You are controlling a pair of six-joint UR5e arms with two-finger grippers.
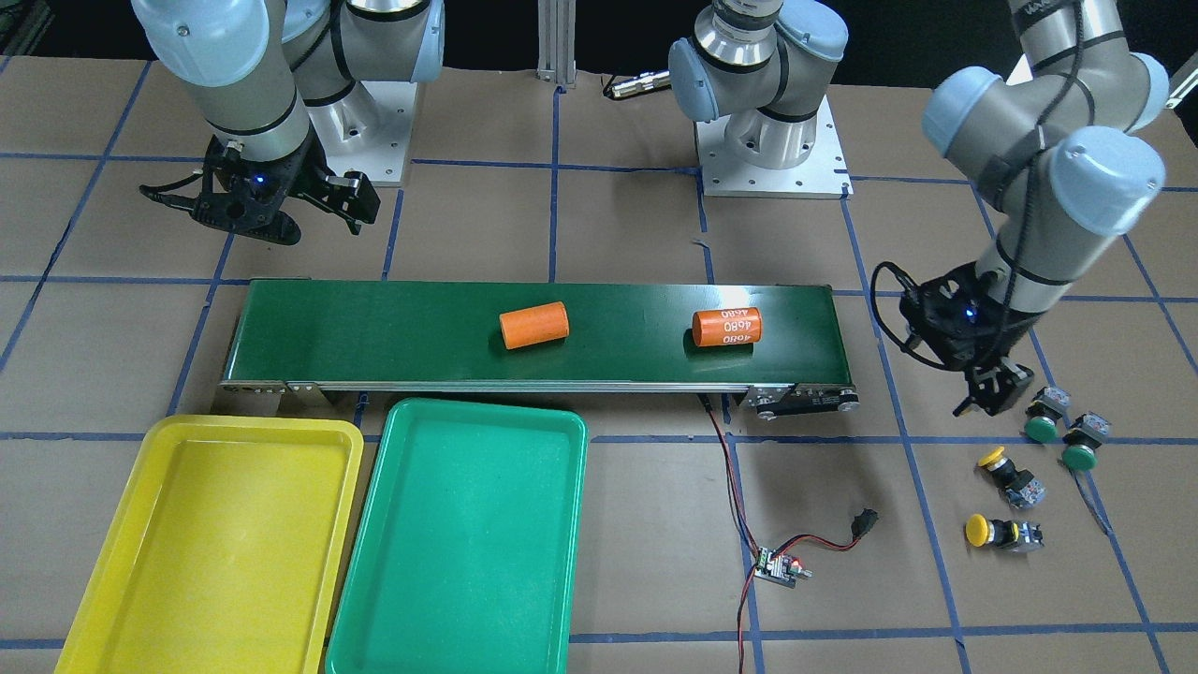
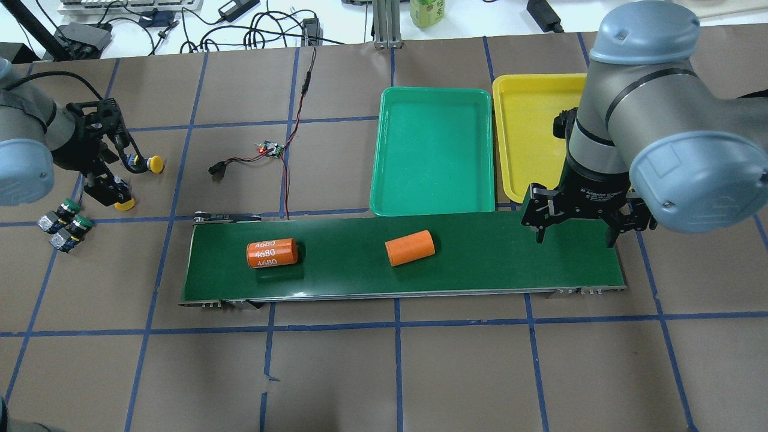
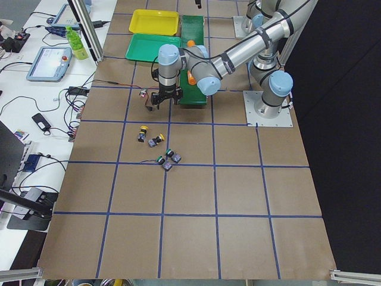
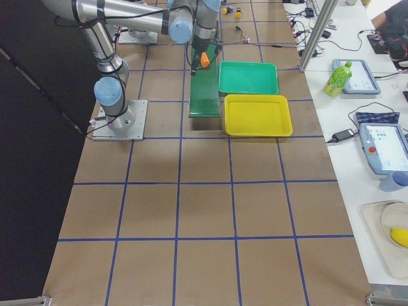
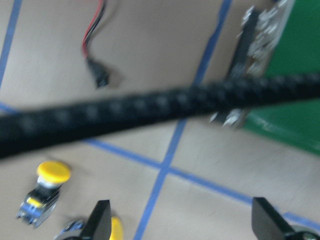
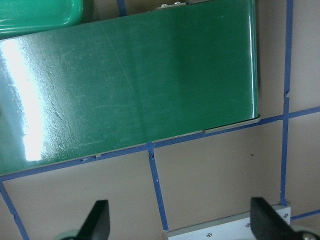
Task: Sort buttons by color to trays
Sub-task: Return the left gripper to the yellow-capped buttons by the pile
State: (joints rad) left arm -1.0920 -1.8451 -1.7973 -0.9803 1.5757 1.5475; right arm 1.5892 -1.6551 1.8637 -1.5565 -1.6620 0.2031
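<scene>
Two yellow-capped buttons [image 1: 992, 459] [image 1: 980, 530] and two green-capped buttons [image 1: 1041, 429] [image 1: 1079, 456] lie on the table past the conveyor's end. My left gripper [image 1: 990, 395] hovers open and empty above them, close to the yellow ones. In the left wrist view [image 5: 183, 225] one yellow button [image 5: 52, 172] lies clear and another [image 5: 116, 227] sits by the left fingertip. The yellow tray [image 1: 215, 524] and the green tray [image 1: 459, 543] lie side by side, both empty. My right gripper [image 2: 575, 235] is open and empty over the conveyor's other end.
A long dark green conveyor belt [image 1: 374, 328] carries two orange cylinders [image 1: 534, 325] [image 1: 727, 328]. A small controller board [image 1: 777, 564] with red and black wires lies between the green tray and the buttons. A black cable crosses the left wrist view.
</scene>
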